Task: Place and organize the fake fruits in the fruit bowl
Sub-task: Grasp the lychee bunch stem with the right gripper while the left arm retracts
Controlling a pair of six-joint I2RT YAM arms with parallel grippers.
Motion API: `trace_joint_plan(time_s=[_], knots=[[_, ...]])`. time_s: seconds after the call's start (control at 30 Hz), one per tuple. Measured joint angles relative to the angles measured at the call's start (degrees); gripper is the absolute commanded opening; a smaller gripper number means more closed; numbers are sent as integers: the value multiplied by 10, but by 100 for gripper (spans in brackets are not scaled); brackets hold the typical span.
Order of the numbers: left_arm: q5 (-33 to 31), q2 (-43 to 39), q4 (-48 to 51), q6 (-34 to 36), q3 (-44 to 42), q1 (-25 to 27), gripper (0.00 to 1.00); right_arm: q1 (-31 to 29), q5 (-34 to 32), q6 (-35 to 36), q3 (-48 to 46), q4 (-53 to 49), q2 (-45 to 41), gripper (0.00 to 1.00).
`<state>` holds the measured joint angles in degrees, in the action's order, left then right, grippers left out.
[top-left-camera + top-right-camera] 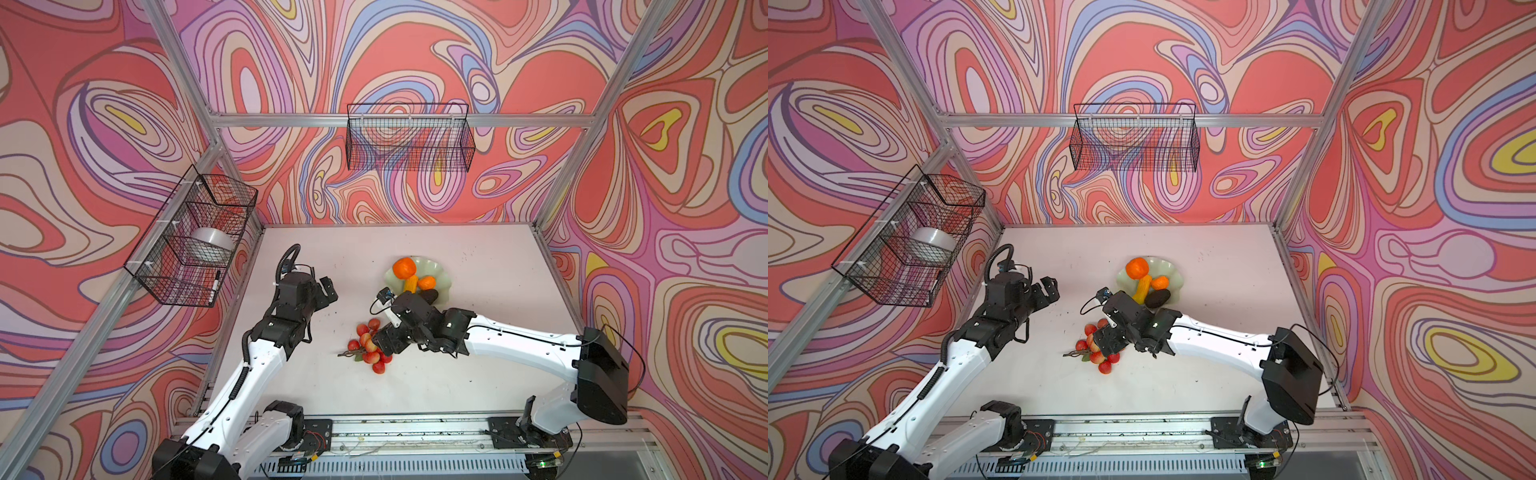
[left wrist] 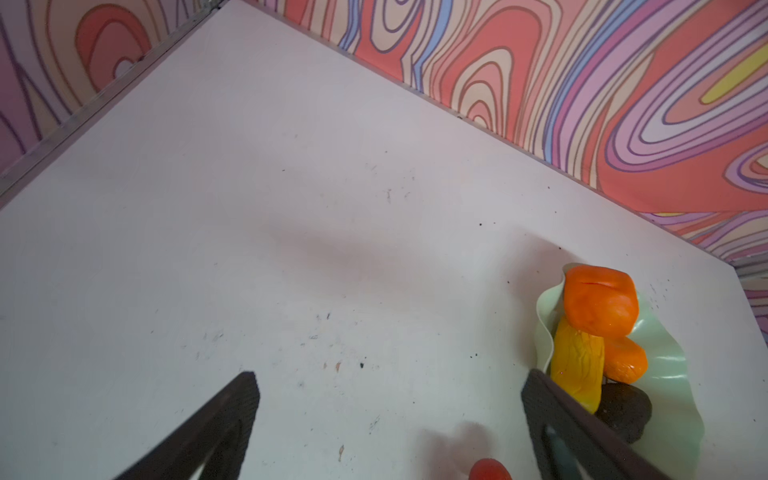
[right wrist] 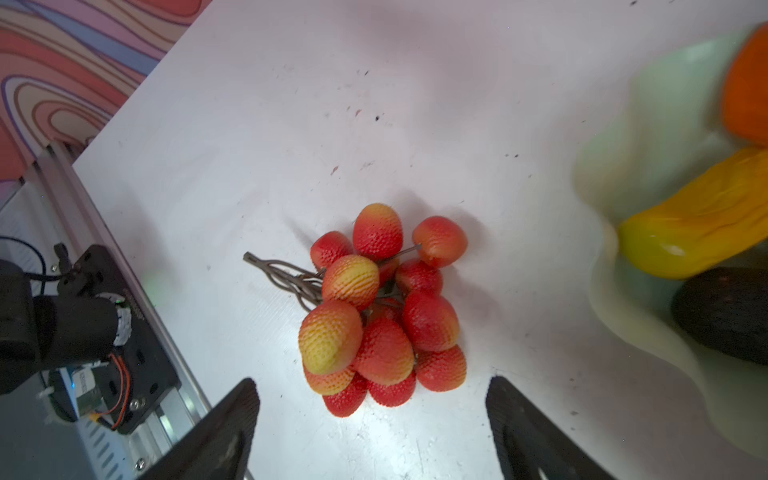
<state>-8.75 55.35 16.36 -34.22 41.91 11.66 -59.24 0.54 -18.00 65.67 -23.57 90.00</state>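
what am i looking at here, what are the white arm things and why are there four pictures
These are two robot arms mounted at the near edge of a table. Each ends in a two-fingered end effector. Two pictures look down from overhead, and the other two come from cameras on the arms' wrists. In the pale green fruit bowl lie a lumpy orange fruit, a small orange, a yellow ribbed fruit and a dark avocado. The bunch of bumpy red fruits lies on the table outside the bowl. The right end effector hangs open over the bunch. The left end effector is open over the table. Nothing is held.
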Motion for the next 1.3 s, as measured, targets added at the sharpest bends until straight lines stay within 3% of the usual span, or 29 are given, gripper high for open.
trace_joint_plan(time_s=[0.2, 0.47, 0.73, 1.07, 1.17, 1.3], knots=[[3, -25, 18, -15, -18, -16, 100, -23, 2, 24, 1, -2, 34, 89], [17, -21, 37, -29, -21, -62, 100, -96, -37, 115, 70, -30, 72, 85], [63, -21, 42, -52, -63, -115, 100, -106, -67, 203, 188, -50, 176, 77], [112, -32, 44, -58, -68, -161, 100, -106, -85, 254, 216, -75, 273, 69], [123, -32, 42, -61, -71, -167, 100, -106, -88, 260, 233, -75, 291, 55], [135, -32, 40, -64, -77, -174, 100, -106, -96, 269, 261, -73, 315, 23]])
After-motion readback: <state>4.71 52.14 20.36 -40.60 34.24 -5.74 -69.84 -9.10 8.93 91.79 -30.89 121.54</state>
